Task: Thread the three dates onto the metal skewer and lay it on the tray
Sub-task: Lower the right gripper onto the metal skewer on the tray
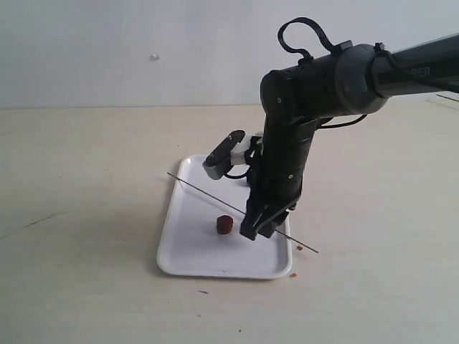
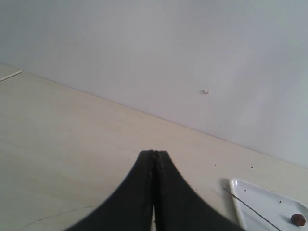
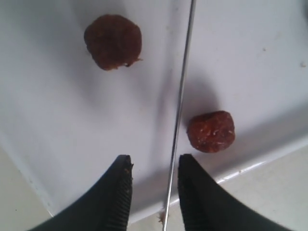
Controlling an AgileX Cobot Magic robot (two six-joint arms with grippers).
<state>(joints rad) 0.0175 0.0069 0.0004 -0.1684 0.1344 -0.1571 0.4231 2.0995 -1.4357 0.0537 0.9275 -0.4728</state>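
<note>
**Skewer seen between the open right fingers**

The right gripper (image 3: 154, 163) is held open just over the tray (image 3: 57, 120). The skewer (image 3: 179, 110) is seen between its two fingers, closer to one of them, and is not squeezed. Both skewer ends are seen poking out past the tray rim. The near date (image 3: 211, 131) is found on the tray just beside one fingertip, close to the skewer. The far date (image 3: 113, 41) is found further ahead, across the skewer. The left gripper (image 2: 154, 153) is shut tight with nothing in it, apart from the tray.
</note>
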